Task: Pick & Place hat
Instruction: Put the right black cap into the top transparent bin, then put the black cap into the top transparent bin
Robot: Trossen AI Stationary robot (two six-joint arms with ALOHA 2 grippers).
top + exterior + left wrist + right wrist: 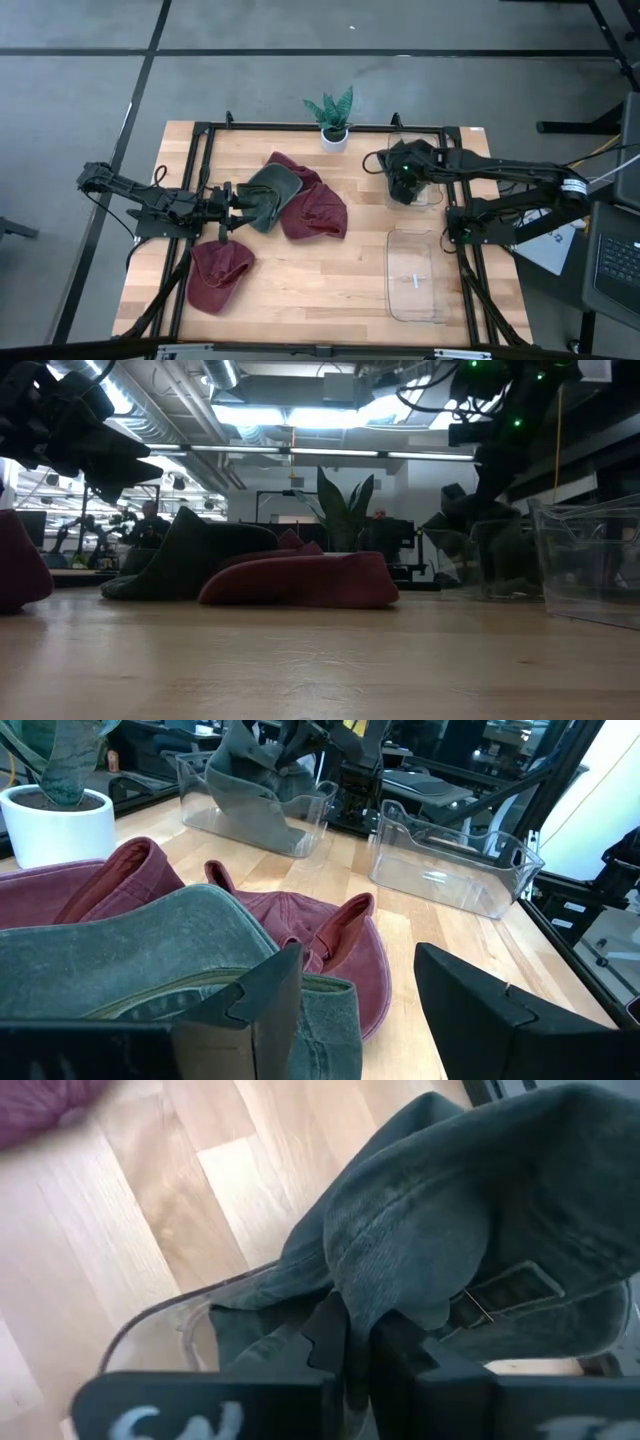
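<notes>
1. A wooden table (330,275) is seen from above, with an arm at each side.
2. A grey-green hat (470,1230) of faded, stitched denim-like cloth, with a strap and buckle, is grasped in the right pincer (360,1342), whose fingers are clenched on a fold.
3. This hat is held in the far clear bin (250,805), at the table's right rear.
4. A second clear bin (416,275) lies nearer, just beside it.
5. Another grey-green hat (272,193) lies mid-table, overlapping a maroon hat (315,208).
6. The left pincer (243,205) is spread open at this hat's edge.
7. A third maroon hat (218,273) lies front left.
8. A potted plant (333,118) stands at the rear edge.
</notes>
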